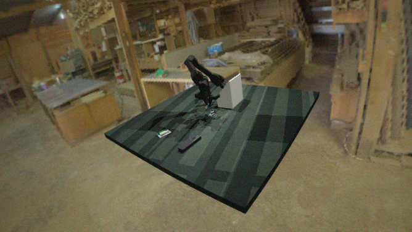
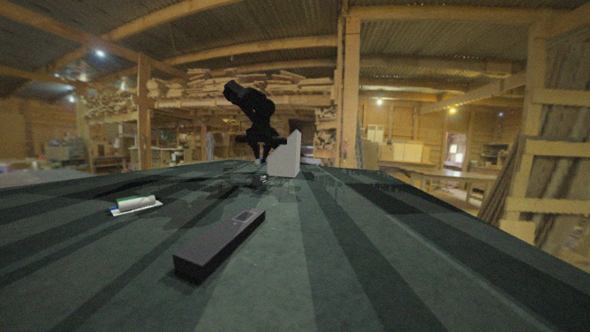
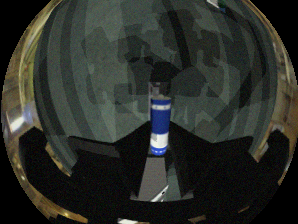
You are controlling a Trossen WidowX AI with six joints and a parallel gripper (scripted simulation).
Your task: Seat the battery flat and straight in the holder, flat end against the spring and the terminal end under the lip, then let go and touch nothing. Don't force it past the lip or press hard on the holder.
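Note:
My gripper (image 1: 208, 105) (image 2: 259, 159) (image 3: 159, 124) is shut on the blue and white battery (image 3: 160, 120) and holds it above the table. The battery's blue end shows below the fingers in the top and exterior views. The small dark and silver holder (image 1: 211, 113) (image 2: 263, 178) lies on the table, below and a little nearer the cameras than the fingers. In the wrist view a narrow part of the holder (image 3: 155, 90) shows just beyond the battery's far end, roughly in line with it. The battery and fingers hide the rest. The spring and lip cannot be made out.
A white wedge-shaped block (image 1: 232, 92) (image 2: 284, 160) stands right beside the gripper. A long dark box (image 1: 189, 144) (image 2: 221, 244) lies nearer the top and exterior views. A white roll on a small flat base (image 1: 164, 133) (image 2: 136, 203) lies to its left.

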